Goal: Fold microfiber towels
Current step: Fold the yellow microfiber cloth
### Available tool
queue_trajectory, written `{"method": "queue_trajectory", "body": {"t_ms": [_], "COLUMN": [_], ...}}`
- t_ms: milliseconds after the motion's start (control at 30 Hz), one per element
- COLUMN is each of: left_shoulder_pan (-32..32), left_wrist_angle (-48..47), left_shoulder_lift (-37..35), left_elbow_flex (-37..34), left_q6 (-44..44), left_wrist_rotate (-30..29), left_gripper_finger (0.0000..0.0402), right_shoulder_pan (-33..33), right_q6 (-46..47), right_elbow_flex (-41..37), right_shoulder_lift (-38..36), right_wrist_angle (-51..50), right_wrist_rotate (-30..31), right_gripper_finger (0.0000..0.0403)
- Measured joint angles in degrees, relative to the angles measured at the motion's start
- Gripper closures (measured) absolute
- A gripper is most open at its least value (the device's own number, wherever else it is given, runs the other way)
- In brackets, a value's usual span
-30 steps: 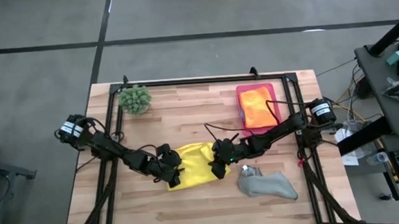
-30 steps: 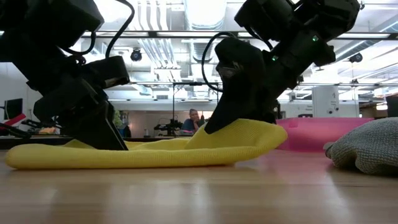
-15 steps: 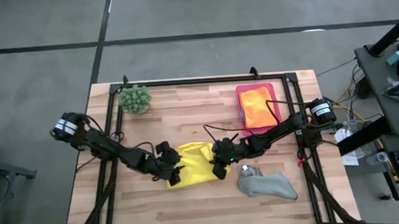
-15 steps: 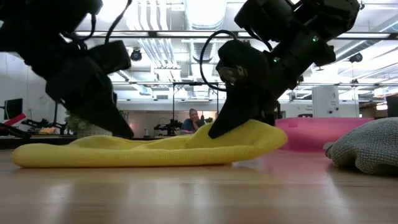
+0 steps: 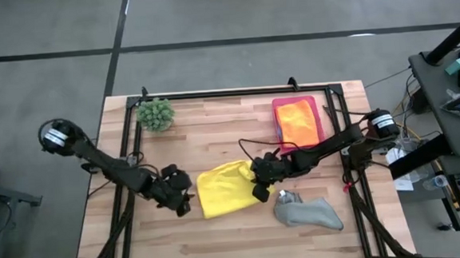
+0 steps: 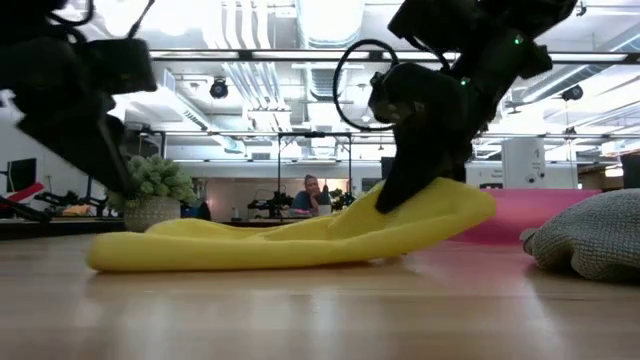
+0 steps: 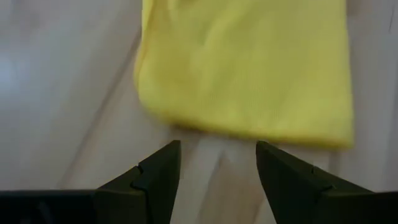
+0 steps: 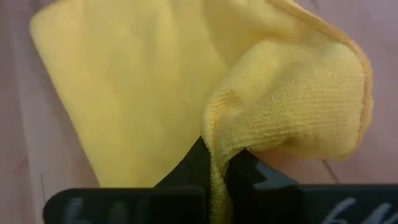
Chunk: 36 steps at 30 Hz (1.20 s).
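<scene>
High view: my right claw (image 5: 259,193) pinches the yellow towel's (image 5: 224,190) edge to fold it; my left claw (image 5: 183,205) hangs apart, just beside.

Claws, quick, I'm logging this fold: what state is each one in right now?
Left claw: open, empty, just off the yellow towel's edge.
Right claw: closed on the yellow towel's edge, lifting it.

The towel (image 5: 224,188) in the dark right gripper (image 5: 259,193) is plain bright yellow. Beside that gripper lies a grey towel (image 5: 309,212); the tray (image 5: 276,110) is pink, holding orange cloth (image 5: 298,123).
</scene>
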Motion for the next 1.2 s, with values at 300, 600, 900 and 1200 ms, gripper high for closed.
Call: {"method": "queue_trajectory", "body": {"t_ms": [300,600,900,1200], "left_shoulder_pan": [-2.95,-2.94,-2.93,-2.88], "left_wrist_angle": [5.98,10.37,11.89,13.12], "left_shoulder_lift": [6.11,14.2,15.55,15.58], "left_elbow_flex": [-1.12,-0.34,-0.16,-0.39], "left_q6": [-6.34,-4.92,-5.33,-5.35], "left_wrist_rotate": [-1.0,-2.72,-4.36,-4.76], "left_gripper_finger": [0.0208,0.0208,0.0208,0.0208], "right_shoulder_pan": [-1.96,-2.04,-2.03,-2.02], "right_q6": [1.74,1.19,-0.99,-5.28], "right_elbow_flex": [1.22,9.04,18.78,28.49], "right_shoulder_lift": [-1.84,3.94,12.77,19.76], "right_wrist_angle": [-2.13,-1.8,-1.49,-4.53], "right_wrist_rotate": [0.77,0.21,0.06,0.05], "right_gripper_finger": [0.039,0.039,0.039,0.039]}}
